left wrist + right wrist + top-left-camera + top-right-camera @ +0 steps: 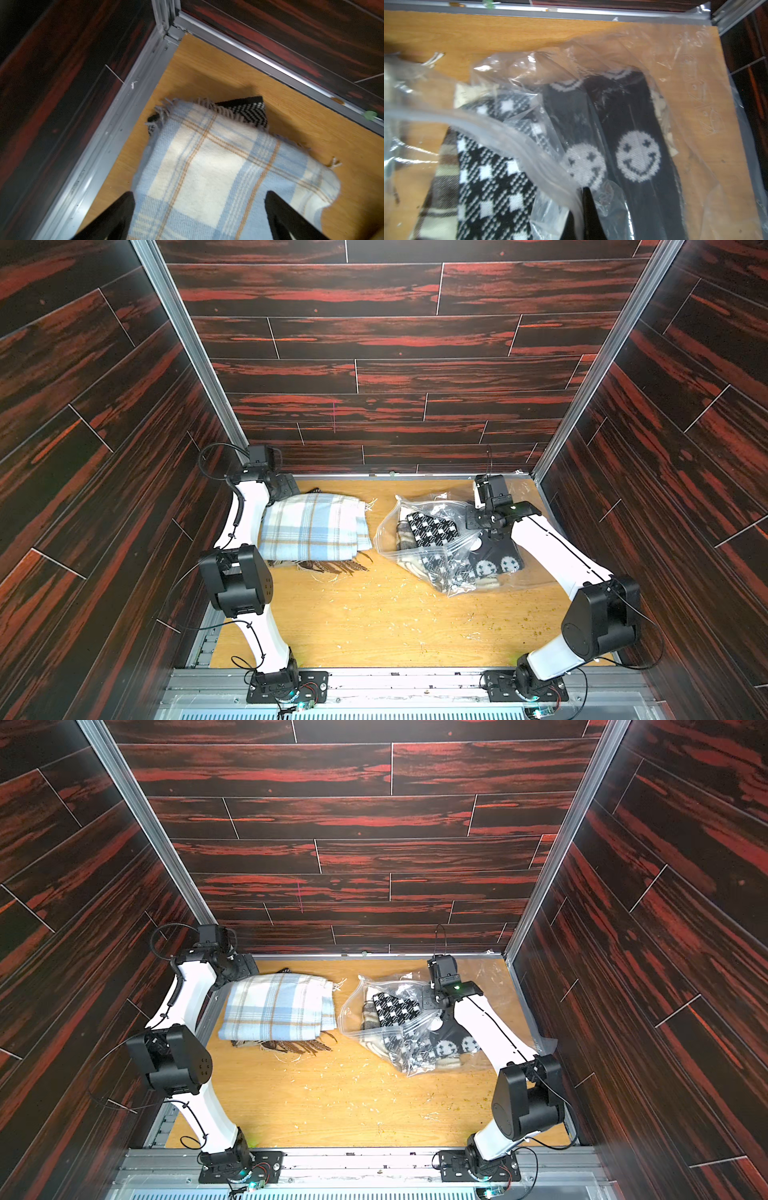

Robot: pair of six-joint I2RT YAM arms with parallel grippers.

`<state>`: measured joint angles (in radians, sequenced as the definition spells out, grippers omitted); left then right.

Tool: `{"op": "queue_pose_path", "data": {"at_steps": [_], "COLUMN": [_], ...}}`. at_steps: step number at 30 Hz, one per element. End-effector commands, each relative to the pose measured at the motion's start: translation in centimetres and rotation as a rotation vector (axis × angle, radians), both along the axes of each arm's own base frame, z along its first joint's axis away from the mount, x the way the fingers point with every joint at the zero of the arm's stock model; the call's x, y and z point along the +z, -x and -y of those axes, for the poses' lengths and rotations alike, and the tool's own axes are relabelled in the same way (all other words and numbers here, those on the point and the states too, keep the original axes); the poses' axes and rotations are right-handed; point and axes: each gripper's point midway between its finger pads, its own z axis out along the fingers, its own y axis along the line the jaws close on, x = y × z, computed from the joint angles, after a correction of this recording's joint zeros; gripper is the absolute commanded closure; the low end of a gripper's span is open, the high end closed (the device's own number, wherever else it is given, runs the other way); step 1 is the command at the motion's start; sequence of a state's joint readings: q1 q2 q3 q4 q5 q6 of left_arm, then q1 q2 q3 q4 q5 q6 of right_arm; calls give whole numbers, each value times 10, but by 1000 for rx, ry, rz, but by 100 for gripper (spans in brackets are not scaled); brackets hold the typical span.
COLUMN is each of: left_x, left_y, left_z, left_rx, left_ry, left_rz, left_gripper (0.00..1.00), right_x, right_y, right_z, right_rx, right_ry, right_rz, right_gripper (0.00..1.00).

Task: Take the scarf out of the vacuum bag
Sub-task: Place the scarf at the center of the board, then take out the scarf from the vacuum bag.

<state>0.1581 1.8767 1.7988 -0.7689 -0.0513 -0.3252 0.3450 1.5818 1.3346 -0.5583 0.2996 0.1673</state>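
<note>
- Where the left arm's own wrist blocks both top views, the left gripper [199, 197] reads only from its wrist camera; jaws wide apart, holding nothing; one black fingertip [124, 207] on each side of the cloth below; finger roots cut off by the frame edge.
- Plaid scarf [311, 526]: out of the bag; folded into a thick rectangle on the far left part of the table; just beside the bag, and whether they touch cannot be told; soft woven cloth, pale blue and cream checks with thin tan lines, short fringe at the ends; blurred in the wrist view.
- Herringbone cloth [245, 112]: black and white; mostly hidden beneath the plaid scarf, only a corner showing; brown fringe [332, 566] juts out at the near edge, and which cloth it belongs to cannot be told.
- Vacuum bag [457, 576]: clear crinkly film on the far right part of the table; partly covered by the right arm; round white valve disc [476, 546] on its face; zip-seal edge [512, 143] a thick cloudy band, out of focus.
- Right gripper [586, 193]: jaws together, pinching the bag's film by the zip-seal edge; only the tips in frame.
- Inside the bag: houndstooth knit [492, 187], black and white; black knit with white smiley faces [638, 155]; brown and cream checked cloth [440, 187], cut off at the frame edge; folds dimmed by glare.
- Table [374, 626]: tan wood-grain top; strewn with pale fibre scraps.
</note>
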Motion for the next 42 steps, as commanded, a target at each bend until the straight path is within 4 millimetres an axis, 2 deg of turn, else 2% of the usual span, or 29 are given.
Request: {"op": "queue_pose_path", "data": {"at_steps": [1,8,13,20,27,30,34,35,36,42], "left_x": [28,32,26,16,-12,-26,-44,-42,-55,-60], "left_y": [15,36,50,60,60,61,61,62,61,62], "left_z": [18,75,140,229,318,341,359,364,369,389], "left_rx": [-23,-95,-203,-354,-497,-508,-506,-511,-508,-543], "left_ry": [88,250,339,447,540,544,582,596,601,644], "left_rz": [82,212,252,261,197,178,161,170,150,154], "left_gripper": [0,0,0,1,1,1,2,2,2,2], "right_x": [24,33,39,43,49,51,54,53,53,50], "right_y": [5,22,36,53,67,72,76,76,76,76], "right_z": [-23,-68,-92,-104,-108,-113,-113,-114,-113,-112], "right_rx": [83,232,315,356,374,394,402,404,404,402], "right_ry": [-46,-143,-181,-240,-297,-326,-337,-335,-335,-327], "right_rz": [55,49,42,15,10,-1,0,-4,-3,-6], "right_gripper": [100,100,100,100,100,100,100,100,100,100]}}
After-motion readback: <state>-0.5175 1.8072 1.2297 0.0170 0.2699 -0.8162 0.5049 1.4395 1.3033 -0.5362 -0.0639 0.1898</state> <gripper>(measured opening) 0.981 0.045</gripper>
